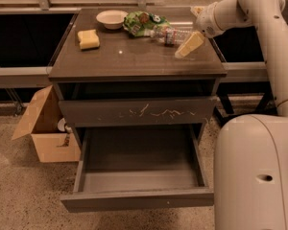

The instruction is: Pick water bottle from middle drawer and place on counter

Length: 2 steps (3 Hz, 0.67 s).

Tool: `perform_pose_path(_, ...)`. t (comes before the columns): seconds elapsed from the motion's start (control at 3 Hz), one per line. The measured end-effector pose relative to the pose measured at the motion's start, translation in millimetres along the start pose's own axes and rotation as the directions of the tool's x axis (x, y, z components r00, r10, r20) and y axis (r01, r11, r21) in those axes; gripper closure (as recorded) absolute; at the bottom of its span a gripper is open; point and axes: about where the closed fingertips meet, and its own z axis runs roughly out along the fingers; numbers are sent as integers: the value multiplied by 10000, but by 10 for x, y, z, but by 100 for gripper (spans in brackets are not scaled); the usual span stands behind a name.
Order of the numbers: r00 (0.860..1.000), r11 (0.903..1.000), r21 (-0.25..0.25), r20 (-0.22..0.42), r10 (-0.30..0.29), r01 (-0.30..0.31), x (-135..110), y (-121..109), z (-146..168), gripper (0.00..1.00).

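Note:
The water bottle (pixel 172 34), clear with a dark band, lies on its side on the glossy counter (pixel 129 56), right beside the green snack bag (pixel 143 23). My gripper (pixel 194 28) is over the counter's back right corner with its fingers spread wide. The bottle's right end lies between them, and the lower fingertip (pixel 189 45) points down and left toward the counter. The middle drawer (pixel 139 176) is pulled out below, and its light grey floor is bare. Above it is the drawer front with white scratches (pixel 137 111).
A white bowl (pixel 111 18) and a yellow sponge (pixel 88 39) sit on the counter's back left. An open cardboard box (pixel 45 128) stands on the floor left of the cabinet. My arm and white base (pixel 257 171) fill the right side.

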Motion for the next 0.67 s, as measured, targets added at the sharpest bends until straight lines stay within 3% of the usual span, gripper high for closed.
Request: perform_pose_path(0.67,9995,9994,-314,314,-99,108,-39,446,-84,0)
